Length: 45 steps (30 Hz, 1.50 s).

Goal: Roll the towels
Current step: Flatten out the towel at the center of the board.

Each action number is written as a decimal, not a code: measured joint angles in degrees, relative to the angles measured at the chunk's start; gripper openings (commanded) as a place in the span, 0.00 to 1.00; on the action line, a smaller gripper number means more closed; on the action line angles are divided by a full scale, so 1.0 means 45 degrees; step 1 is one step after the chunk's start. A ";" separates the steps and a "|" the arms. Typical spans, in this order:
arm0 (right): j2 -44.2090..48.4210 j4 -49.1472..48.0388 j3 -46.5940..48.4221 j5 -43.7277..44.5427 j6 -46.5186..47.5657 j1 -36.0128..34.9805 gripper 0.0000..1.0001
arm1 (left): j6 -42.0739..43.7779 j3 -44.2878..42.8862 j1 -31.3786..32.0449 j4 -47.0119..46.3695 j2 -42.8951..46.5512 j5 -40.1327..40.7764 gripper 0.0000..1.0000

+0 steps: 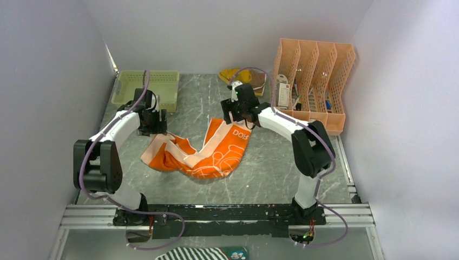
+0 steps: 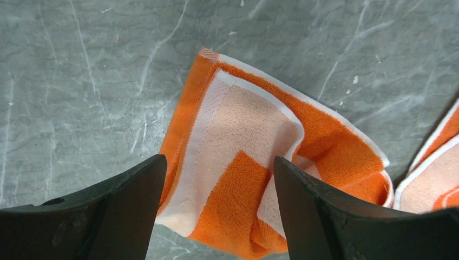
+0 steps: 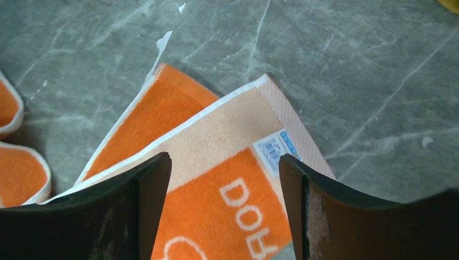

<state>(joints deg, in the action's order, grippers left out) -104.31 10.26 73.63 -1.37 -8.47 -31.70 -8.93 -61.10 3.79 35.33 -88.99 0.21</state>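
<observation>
Orange towel (image 1: 203,151) crumpled mid-frame on marble table (image 1: 270,176). Left gripper (image 2: 219,161) wide, empty, over towel's left-of-frame corner; right gripper (image 3: 223,158) wide, empty, over right-of-frame corner. Yellow towel (image 1: 237,75) upper centre.

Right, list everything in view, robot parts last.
Orange terry towel, cream border: one, orange, crumpled mid-table.
Yellow cloth towel: one, yellow-brown, far edge, centre.
Green plastic mesh basket: one, green, far left.
Peach slotted plastic organiser: one, peach, far right.
Black-and-white striped cloth: one, striped, near edge.
Grey marbled table: one, grey, underneath.
Left gripper: one, black, open over towel's left end.
Right gripper: one, black, open over its right end.
</observation>
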 measured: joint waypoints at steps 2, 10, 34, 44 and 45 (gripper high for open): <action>-0.0743 0.0185 0.0568 -0.0151 0.0117 0.0126 0.65 | 0.0092 0.0010 0.0000 -0.0034 -0.0311 0.0010 0.82; -0.2467 0.0515 0.1598 -0.0515 0.0583 0.0617 0.59 | 0.0306 0.0024 0.0000 -0.0345 -0.1462 0.0034 0.79; -0.3857 0.0452 0.2623 -0.2152 0.0845 0.1841 0.57 | 0.0204 -0.0238 -0.0296 -0.0680 -0.1948 0.0578 0.07; -0.4838 0.0578 0.3944 -0.2463 0.0947 0.1855 0.57 | -0.0355 -0.0117 -0.0719 -0.1554 0.0690 0.2035 0.07; -0.4949 0.0665 0.4027 -0.2414 0.1001 0.1841 0.56 | -0.0364 -0.0078 -0.0772 -0.1608 0.0704 0.2089 0.07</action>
<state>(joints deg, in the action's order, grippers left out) -126.58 13.26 91.74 -12.23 -3.97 -23.42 -10.57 -61.45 0.32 28.10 -85.82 9.61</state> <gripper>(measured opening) 0.567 0.085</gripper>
